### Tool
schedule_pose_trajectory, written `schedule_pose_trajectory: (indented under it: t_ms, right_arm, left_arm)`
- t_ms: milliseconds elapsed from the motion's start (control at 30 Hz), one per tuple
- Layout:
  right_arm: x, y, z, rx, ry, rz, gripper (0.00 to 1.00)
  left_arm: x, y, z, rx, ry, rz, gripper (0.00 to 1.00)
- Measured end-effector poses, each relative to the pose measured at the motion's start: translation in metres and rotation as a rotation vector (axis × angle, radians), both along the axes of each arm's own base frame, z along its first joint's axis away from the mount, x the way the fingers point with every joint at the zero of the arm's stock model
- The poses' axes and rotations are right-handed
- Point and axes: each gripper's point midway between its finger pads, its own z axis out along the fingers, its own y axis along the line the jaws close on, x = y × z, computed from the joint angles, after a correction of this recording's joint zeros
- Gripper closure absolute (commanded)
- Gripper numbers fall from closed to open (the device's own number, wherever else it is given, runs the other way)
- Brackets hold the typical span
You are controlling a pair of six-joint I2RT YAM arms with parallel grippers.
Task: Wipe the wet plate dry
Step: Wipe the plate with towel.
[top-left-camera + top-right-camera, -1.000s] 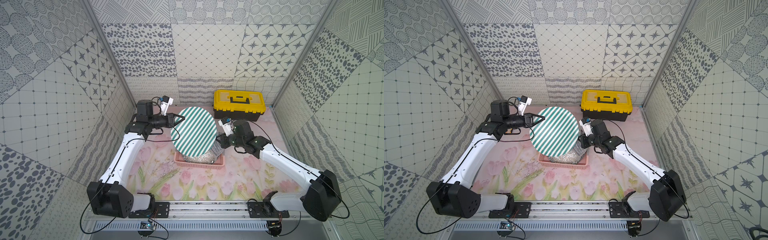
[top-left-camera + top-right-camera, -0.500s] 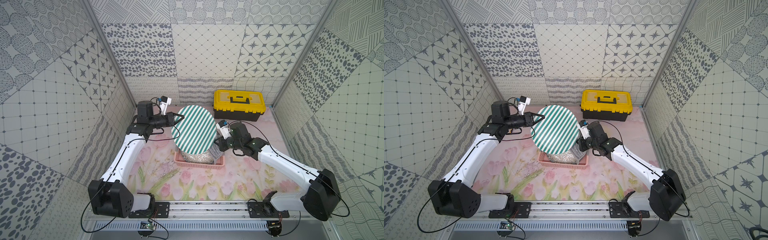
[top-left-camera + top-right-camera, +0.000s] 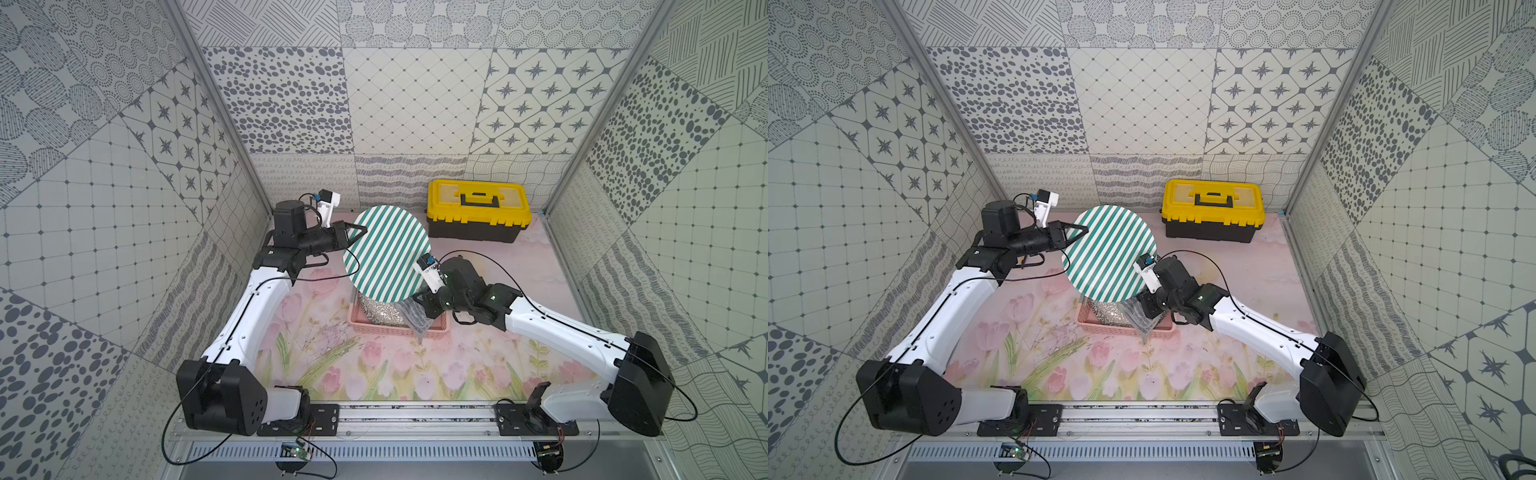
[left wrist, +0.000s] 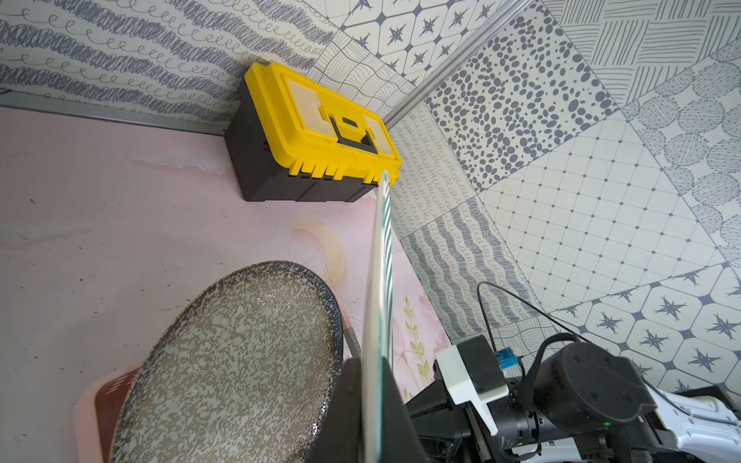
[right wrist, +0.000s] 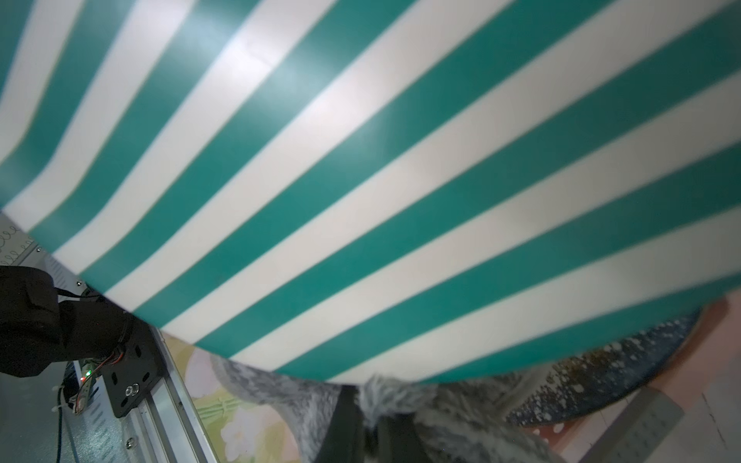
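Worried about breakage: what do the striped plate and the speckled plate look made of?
Striped plate: thin edge, smooth glossy face with soft highlights; probably melamine or plastic, possibly glazed ceramic. Speckled plate: thicker, dark rim, mottled shiny glaze; probably stoneware.

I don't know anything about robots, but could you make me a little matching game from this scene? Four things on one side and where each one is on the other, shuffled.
Things:
1. striped plate
2. speckled plate
3. yellow toolbox
4. grey cloth

Places:
A. sitting in the pink basket
B. pinched in the right gripper
C. held up off the table by its rim, in the left gripper
D. standing on the table at the back

Pairs: 1-C, 2-A, 3-D, 4-B
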Motion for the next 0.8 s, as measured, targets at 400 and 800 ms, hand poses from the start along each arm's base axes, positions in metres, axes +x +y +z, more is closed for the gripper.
schedule_pose_trajectory:
  t_ms: [400,800]
  right_arm:
    - [-0.016,0.034,0.005,-0.063,-0.115,0.092,1.00]
    - [-0.009,0.055,0.008,-0.081,-0.201,0.105,1.00]
  left_arm:
    - [0.003,0.002,-0.001,0.006,0.002,0.021,1.00]
    - [0.007,0.004,0.004,0.009,-0.030,0.034,1.00]
